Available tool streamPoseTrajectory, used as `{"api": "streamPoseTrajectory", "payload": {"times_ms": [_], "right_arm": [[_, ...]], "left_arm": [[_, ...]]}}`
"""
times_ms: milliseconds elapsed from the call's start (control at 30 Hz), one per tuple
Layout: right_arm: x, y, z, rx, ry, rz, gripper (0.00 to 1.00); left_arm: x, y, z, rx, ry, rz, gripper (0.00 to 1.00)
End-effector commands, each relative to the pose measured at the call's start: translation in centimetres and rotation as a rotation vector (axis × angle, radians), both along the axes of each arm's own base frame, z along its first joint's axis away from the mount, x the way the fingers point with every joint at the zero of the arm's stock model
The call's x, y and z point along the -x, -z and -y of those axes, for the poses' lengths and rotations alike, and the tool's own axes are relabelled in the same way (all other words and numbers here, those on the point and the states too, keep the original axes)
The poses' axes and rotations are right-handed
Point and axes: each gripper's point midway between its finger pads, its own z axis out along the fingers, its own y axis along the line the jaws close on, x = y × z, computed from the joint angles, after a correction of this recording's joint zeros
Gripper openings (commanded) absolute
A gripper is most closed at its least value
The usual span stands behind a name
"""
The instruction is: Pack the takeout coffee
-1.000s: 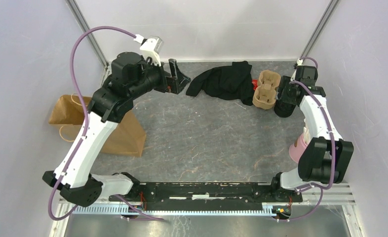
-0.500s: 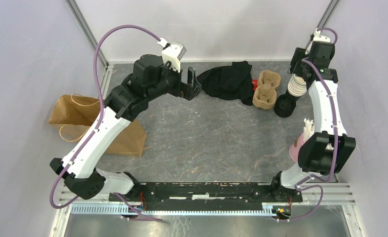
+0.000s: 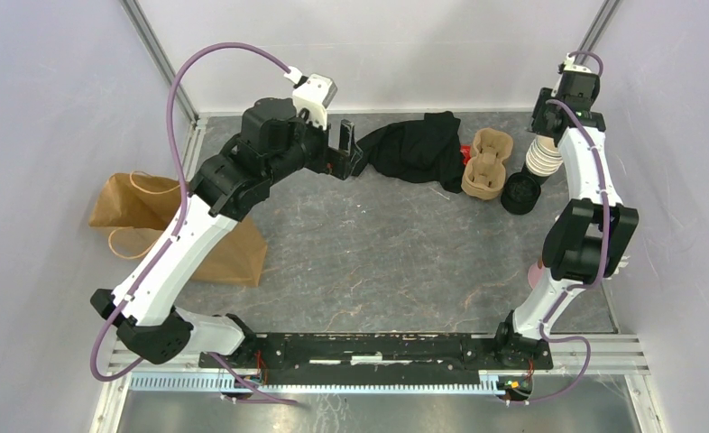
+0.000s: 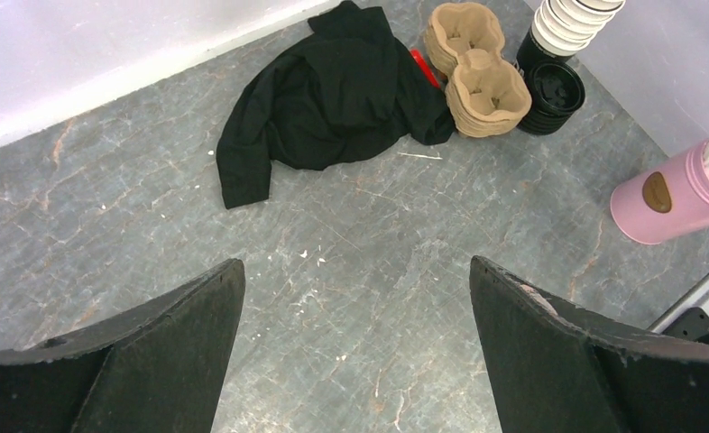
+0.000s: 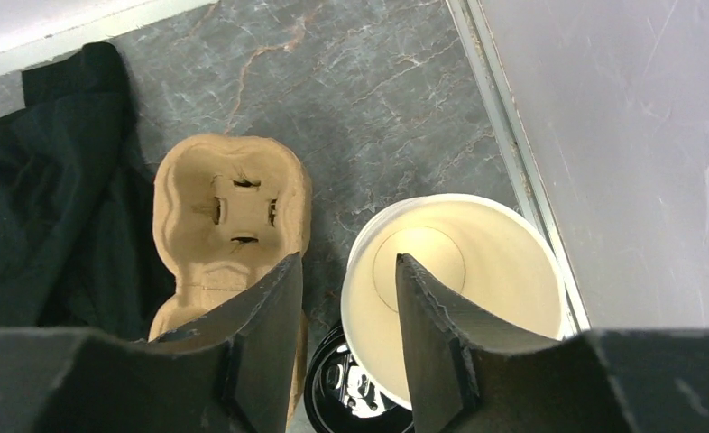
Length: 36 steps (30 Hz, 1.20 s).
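No capped black coffee cup shows in any view; both are hidden or out of view. My left gripper (image 3: pixel 351 152) (image 4: pixel 357 271) is wide open and empty, above bare floor left of a crumpled black cloth (image 3: pixel 418 144) (image 4: pixel 333 90). My right gripper (image 3: pixel 546 126) (image 5: pixel 349 262) hangs over the stack of lidless cream-lined cups (image 3: pixel 542 155) (image 5: pixel 459 280) in the back right corner. It is partly open, with one finger over the top cup's inside and the other outside its rim. A brown paper bag (image 3: pixel 152 225) lies at the left.
A stack of cardboard cup carriers (image 3: pixel 486 162) (image 4: pixel 477 72) (image 5: pixel 229 216) sits between the cloth and a pile of loose black lids (image 3: pixel 520 192) (image 4: pixel 554 90) (image 5: pixel 355 388). A pink holder of sticks (image 4: pixel 667 194) stands near the right wall. The wall rail (image 5: pixel 504 135) runs beside the cups.
My left gripper has moved only slightly right toward the black cloth. My right gripper has moved back from over the lids to above the cup stack.
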Motion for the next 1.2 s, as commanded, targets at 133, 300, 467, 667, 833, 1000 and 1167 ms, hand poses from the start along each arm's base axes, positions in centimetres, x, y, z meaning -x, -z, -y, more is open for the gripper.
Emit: {"api": "streamPoseTrajectory", "payload": {"times_ms": [133, 300, 467, 667, 833, 1000, 1167], "right_arm": [[-0.9, -0.8, 0.8, -0.012, 0.018, 0.039, 0.42], [-0.9, -0.4, 0.9, -0.013, 0.022, 0.028, 0.32], [-0.6, 0.1, 0.8, -0.014, 0.021, 0.016, 0.30], [-0.5, 0.1, 0.7, -0.016, 0.010, 0.016, 0.20], [-0.3, 0.5, 0.5, -0.023, 0.010, 0.005, 0.17], [-0.3, 0.6, 0.5, -0.024, 0.010, 0.004, 0.19], [-0.2, 0.6, 0.4, -0.025, 0.007, 0.002, 0.13]], "left_arm": [[-1.0, -1.4, -0.1, -0.045, 0.004, 0.075, 1.00], [-1.1, -1.4, 0.0, -0.048, 0.004, 0.075, 1.00], [-1.1, -1.3, 0.1, -0.047, 0.010, 0.074, 1.00], [-0.9, -1.4, 0.2, -0.041, 0.015, 0.073, 1.00], [-0.8, -1.5, 0.2, -0.037, 0.020, 0.074, 1.00], [-0.8, -1.6, 0.2, -0.036, 0.020, 0.076, 1.00], [-0.8, -1.7, 0.1, -0.036, 0.019, 0.080, 1.00]]}}
